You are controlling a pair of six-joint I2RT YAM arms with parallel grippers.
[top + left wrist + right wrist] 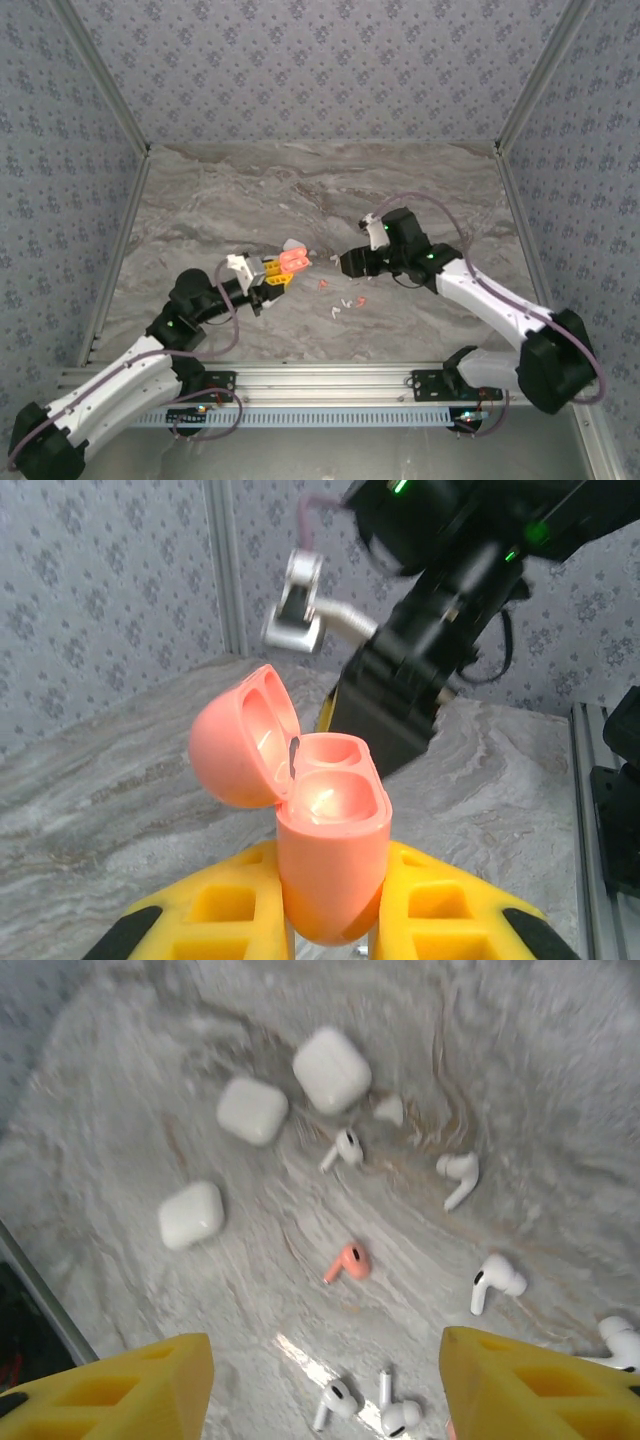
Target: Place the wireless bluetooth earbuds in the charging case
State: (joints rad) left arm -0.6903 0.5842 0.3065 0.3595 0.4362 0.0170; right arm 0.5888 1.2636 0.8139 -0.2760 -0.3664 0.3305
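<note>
My left gripper is shut on the coral charging case, holding it upright between yellow fingers. Its lid is flipped open to the left, and I see no earbud in either well. In the top view the case hangs above the table's middle. My right gripper hovers just to its right. In the right wrist view the right gripper is open with nothing between its fingers. Below it a coral earbud lies on the marble among several white earbuds.
Three shut white cases lie beyond the earbuds in the right wrist view. Small earbuds are scattered on the marble table between the two arms. Patterned walls enclose the table on three sides.
</note>
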